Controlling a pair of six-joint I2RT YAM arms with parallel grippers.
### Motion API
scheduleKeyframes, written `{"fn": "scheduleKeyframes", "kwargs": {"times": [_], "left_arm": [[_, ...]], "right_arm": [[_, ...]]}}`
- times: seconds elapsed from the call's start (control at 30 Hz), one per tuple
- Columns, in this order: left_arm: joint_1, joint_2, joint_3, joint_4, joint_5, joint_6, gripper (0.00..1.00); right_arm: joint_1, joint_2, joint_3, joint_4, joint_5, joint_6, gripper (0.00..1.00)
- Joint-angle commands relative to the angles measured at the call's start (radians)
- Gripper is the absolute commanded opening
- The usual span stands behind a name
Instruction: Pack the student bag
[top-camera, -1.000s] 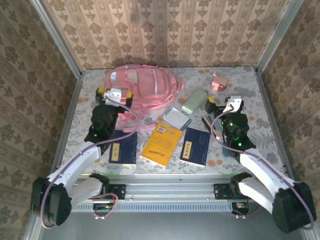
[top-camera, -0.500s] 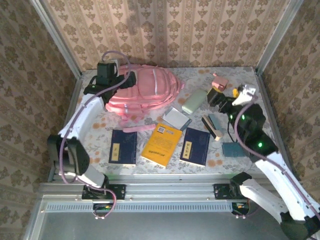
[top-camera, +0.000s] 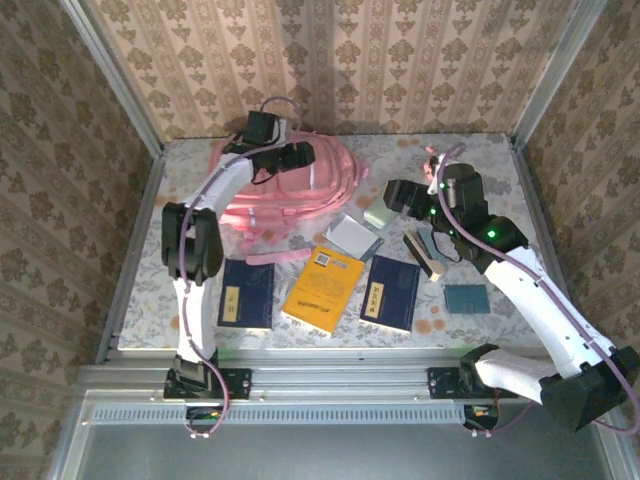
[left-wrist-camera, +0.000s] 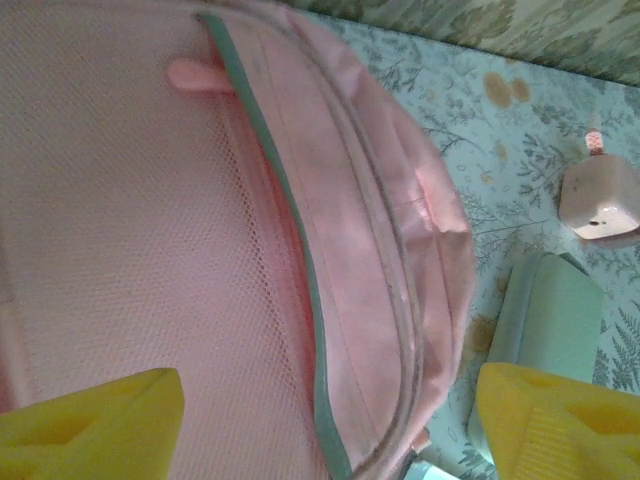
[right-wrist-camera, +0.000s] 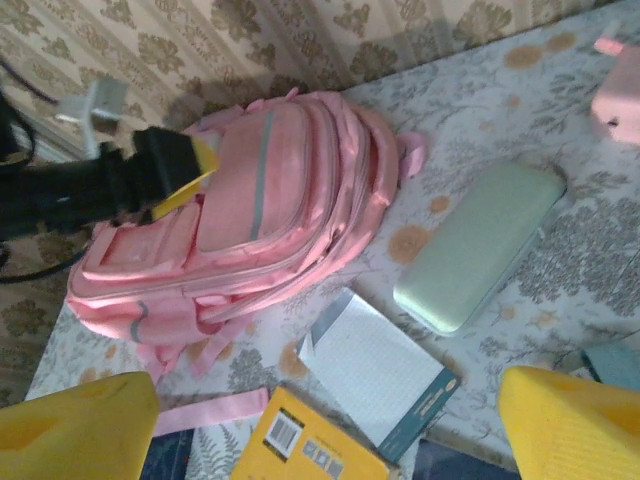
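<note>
I see the left gripper (top-camera: 298, 155) over the student bag (top-camera: 330, 182), jaws spread wide, and the right gripper (top-camera: 392, 195) near the green case (right-wrist-camera: 478, 245), jaws also apart.

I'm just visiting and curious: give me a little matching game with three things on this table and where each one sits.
Things:
1. backpack
2. yellow book
3. green case

Places:
a. between two dark blue books
b. between the notepad and the small pink box
c. under the left gripper

Pairs: 1-c, 2-a, 3-b
</note>
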Motion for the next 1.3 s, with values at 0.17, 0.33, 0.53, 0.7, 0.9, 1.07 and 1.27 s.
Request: {"fn": "scheduleKeyframes", "kwargs": {"times": [0.17, 0.33, 0.53, 0.7, 0.9, 1.07, 1.27], "left_arm": [[-0.010, 0.180, 0.188, 0.051, 0.129, -0.084, 0.71], [-0.021, 0.269, 0.278, 0.053, 0.159, -0.100, 0.60], [-0.037, 0.383, 0.444, -0.024, 0.171, -0.080, 0.42], [-0.034, 0.439, 0.535, -0.108, 0.154, -0.059, 0.16], [-0.009, 0.364, 0.608, -0.183, 0.110, -0.016, 0.00], [0.027, 0.264, 0.624, -0.227, 0.163, -0.019, 0.00], [0.040, 0.067, 0.585, -0.347, 0.115, 0.089, 0.00]], "right_arm": [[-0.002, 0.018, -0.022, -0.023, -0.118, -0.003, 0.72], [-0.001, 0.062, -0.045, -0.012, -0.160, 0.011, 0.60], [0.000, 0.112, -0.083, 0.037, -0.175, 0.039, 0.50], [0.019, 0.122, -0.074, 0.056, -0.126, 0.048, 0.57], [0.025, 0.030, -0.158, 0.230, -0.175, 0.044, 0.63], [0.020, 0.046, -0.103, 0.148, -0.140, 0.047, 0.62], [0.020, 0.001, -0.108, 0.147, -0.106, 0.036, 0.62]]}}
